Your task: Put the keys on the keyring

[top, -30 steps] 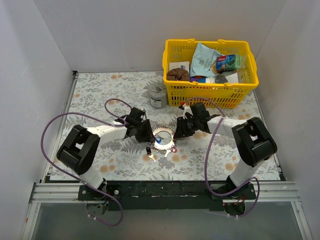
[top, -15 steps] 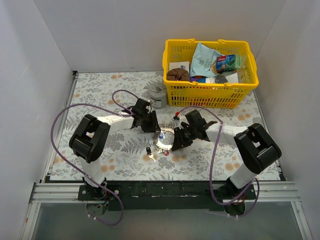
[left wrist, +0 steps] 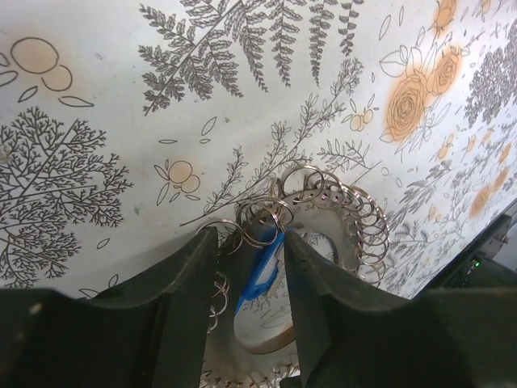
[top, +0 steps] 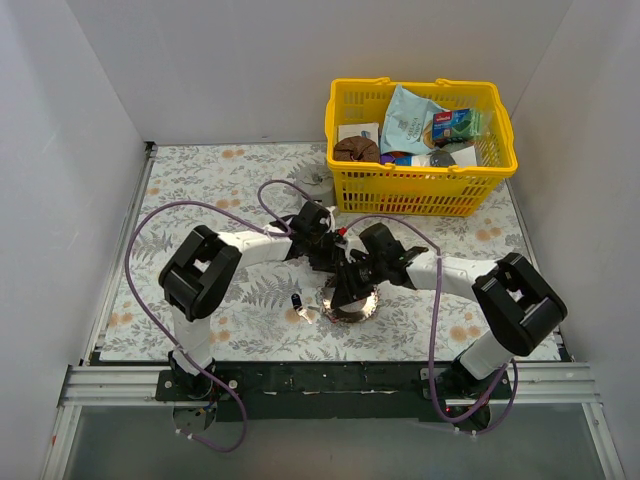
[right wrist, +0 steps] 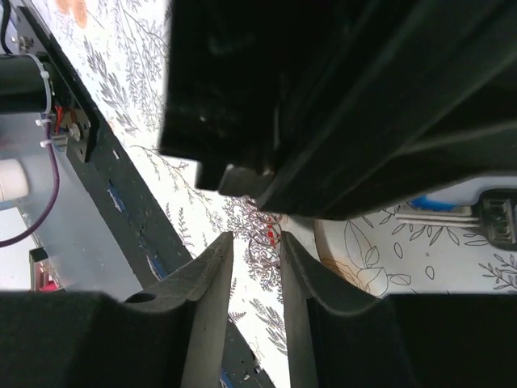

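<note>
Keyring sat at mid-counter, its rim of small rings beneath the open left pincer. Right pincer stood narrowly parted beside it; it gripped nothing. One key lay loose nearby, so threading looked unfinished.

White walls, floral-print table, black rail at near edge
</note>
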`<state>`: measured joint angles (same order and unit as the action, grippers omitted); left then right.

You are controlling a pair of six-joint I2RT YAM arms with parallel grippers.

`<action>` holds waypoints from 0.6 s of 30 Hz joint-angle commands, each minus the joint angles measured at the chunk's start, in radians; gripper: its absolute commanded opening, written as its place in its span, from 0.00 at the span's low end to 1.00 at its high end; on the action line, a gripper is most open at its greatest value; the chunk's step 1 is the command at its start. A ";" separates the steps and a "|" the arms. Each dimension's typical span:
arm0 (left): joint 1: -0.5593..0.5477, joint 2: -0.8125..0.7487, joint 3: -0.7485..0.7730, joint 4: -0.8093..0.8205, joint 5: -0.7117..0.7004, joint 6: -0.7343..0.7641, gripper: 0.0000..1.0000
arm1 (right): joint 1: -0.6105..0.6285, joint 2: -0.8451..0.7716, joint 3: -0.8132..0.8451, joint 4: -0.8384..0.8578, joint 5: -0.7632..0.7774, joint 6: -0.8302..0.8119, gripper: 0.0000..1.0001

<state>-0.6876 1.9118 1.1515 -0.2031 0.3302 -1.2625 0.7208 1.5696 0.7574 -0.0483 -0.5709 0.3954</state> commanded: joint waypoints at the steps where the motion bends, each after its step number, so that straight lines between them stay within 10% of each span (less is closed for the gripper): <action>1: 0.000 -0.036 0.028 -0.045 -0.035 0.035 0.41 | 0.006 -0.057 0.057 0.025 0.012 0.014 0.40; 18: 0.071 -0.394 -0.142 -0.061 -0.050 0.045 0.65 | 0.003 -0.100 0.077 -0.030 0.043 -0.153 0.42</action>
<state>-0.6243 1.6363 1.0737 -0.2550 0.2577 -1.2270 0.7212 1.4868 0.8036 -0.0666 -0.5251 0.3019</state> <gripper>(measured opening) 0.647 0.418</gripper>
